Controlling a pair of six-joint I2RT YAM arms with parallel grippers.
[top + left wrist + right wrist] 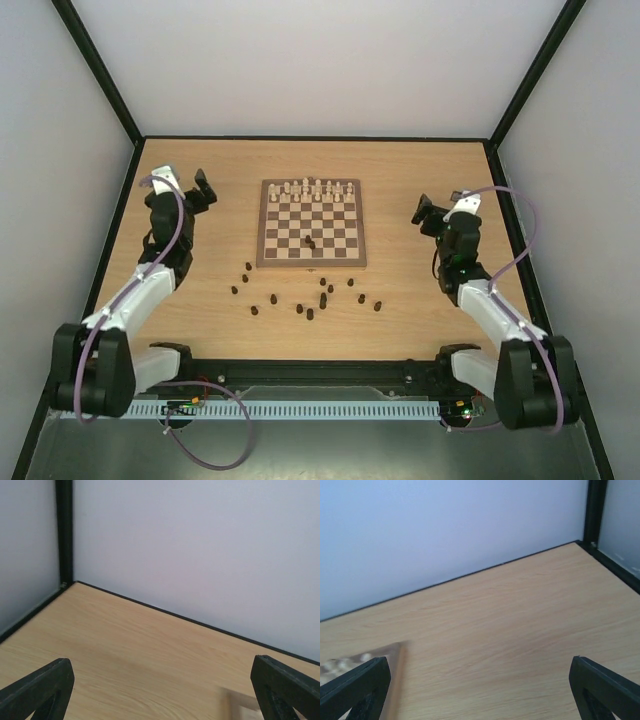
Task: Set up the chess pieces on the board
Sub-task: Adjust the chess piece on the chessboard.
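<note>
1. Pale walls and black corner posts box in the light wooden tabletop [420, 300]. The board [290, 264] lies square in the middle of it, toward the far side, with one edge facing my arm bases.
2. The cream-white chessmen [310, 188] fill the two far ranks. I therefore take the two bare near ranks as the home for the dark side.
3. The dark pieces [310, 315] are almost all strewn on the tabletop just in front of the board's near edge, between the two arms. One dark piece [311, 243] stands on the board near the centre files, short of the home ranks as I judge it. I cannot tell which of the loose ones are upright; they are too small.
4. The left gripper [205, 188] sits off to the board's left, well apart from it. Its jaws are spread wide with nothing between them, and its wrist view shows bare wood, wall, a corner post and a blurred board corner.
5. The right gripper [425, 213] mirrors that on the right, jaws likewise spread and empty. A blurred board corner shows at the edge of its wrist view.
6. I read both poses as parked, flanking the board so the overhead view is unblocked. The task looks barely begun.
7. Several loose pieces huddle near one another, and each is far smaller than a gripper, so picking one risks toppling its neighbours. The purple cable [180, 225] loops along the left arm, away from the pieces.
</note>
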